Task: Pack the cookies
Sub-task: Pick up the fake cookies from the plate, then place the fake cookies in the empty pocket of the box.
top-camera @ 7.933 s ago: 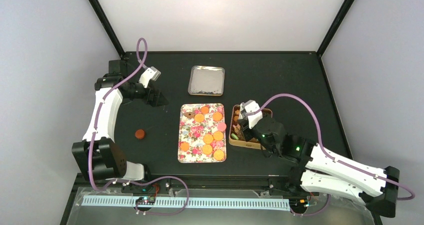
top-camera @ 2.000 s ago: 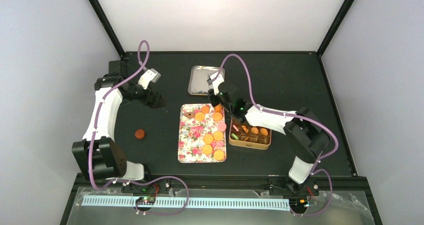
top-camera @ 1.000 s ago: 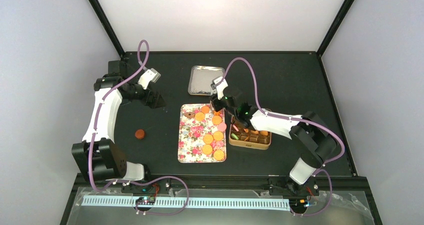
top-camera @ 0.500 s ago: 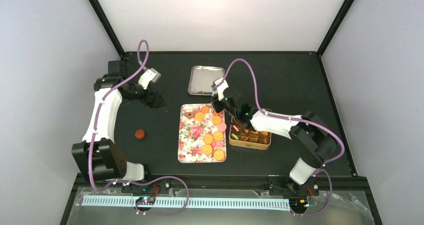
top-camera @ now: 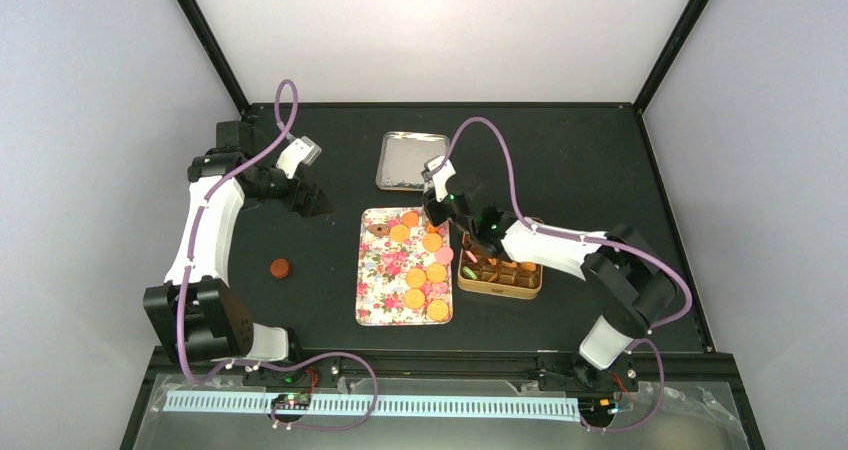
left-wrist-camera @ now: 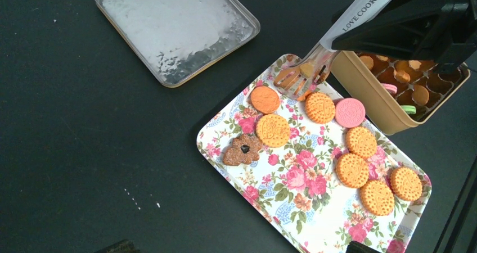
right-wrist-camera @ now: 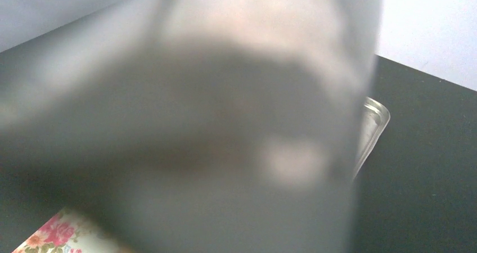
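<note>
The silver metal tongs (left-wrist-camera: 350, 18), stamped "LOVE COOK", are clamped in the right tool (left-wrist-camera: 394, 22). Their long axis slants down to forked tips, where a round orange cookie (left-wrist-camera: 306, 70) is bracketed at the flowered tray's (left-wrist-camera: 298, 208) corner, just beside the tan compartmented tin (left-wrist-camera: 365, 93). The left tool (top-camera: 310, 198) is held wide open, empty and well apart.

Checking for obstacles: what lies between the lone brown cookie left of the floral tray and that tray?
Only bare table, the top view shows, between lone cookie and floral tray.

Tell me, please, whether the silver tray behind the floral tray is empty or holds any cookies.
Empty: the silver tray shows only bare, dimpled metal in the left wrist view, with nothing lying on it.
</note>
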Action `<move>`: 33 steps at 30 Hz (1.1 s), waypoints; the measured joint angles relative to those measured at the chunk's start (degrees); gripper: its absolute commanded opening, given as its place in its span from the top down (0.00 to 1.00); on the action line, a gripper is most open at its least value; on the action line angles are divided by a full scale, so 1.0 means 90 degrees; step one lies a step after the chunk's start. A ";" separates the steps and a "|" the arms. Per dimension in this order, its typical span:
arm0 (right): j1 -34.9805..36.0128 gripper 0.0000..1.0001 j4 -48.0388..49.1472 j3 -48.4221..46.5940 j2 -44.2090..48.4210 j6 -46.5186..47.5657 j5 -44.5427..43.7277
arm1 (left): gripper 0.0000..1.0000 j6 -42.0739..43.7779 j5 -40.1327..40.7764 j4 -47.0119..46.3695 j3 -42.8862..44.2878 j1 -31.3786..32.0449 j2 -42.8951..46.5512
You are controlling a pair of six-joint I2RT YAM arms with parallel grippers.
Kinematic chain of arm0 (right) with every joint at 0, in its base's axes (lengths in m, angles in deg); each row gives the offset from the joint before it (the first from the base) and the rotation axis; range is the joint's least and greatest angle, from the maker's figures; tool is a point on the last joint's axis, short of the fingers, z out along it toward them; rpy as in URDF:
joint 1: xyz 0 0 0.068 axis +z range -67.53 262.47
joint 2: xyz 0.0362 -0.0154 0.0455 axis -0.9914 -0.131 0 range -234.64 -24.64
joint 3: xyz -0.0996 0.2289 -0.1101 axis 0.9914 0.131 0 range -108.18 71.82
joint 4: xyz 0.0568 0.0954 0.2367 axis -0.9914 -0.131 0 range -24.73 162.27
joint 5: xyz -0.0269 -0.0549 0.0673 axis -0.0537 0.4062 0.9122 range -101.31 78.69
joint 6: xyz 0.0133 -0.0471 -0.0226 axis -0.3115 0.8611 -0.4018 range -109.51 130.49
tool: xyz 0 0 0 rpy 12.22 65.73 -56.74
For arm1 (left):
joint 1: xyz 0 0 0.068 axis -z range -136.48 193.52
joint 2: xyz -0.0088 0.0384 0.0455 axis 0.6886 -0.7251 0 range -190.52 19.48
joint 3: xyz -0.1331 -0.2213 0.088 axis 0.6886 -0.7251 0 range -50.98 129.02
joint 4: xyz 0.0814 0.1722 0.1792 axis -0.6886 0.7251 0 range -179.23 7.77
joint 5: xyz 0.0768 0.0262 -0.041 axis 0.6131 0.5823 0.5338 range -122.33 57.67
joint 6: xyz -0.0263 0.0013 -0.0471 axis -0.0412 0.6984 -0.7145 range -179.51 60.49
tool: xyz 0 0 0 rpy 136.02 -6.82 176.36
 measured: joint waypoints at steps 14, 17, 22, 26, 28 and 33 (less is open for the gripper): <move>0.0000 0.99 -0.0333 0.0083 0.1600 0.0206 -0.0092 | 0.01 0.0000 -0.0002 0.0000 0.0000 0.0000 0.0000; 0.0005 0.99 -0.0527 0.0323 0.2195 0.0206 -0.0221 | 0.01 0.0000 -0.0017 0.0000 0.0000 0.0000 0.0000; 0.0005 0.99 -0.1234 0.0821 0.3475 0.0206 -0.0508 | 0.01 0.0002 -0.0131 0.0000 0.0000 0.0000 0.0000; 0.0005 0.99 -0.2064 0.1035 0.4364 0.0189 -0.0721 | 0.01 0.0005 -0.0255 0.0000 0.0000 0.0000 0.0000; 0.0005 0.99 -0.2470 0.1071 0.4675 0.0143 -0.0809 | 0.01 0.0005 -0.0274 0.0000 -0.0005 0.0000 0.0000; 0.0007 0.99 -0.3599 0.1158 0.5331 -0.0085 -0.1044 | 0.01 0.0005 -0.0311 -0.0002 -0.0075 0.0000 0.0000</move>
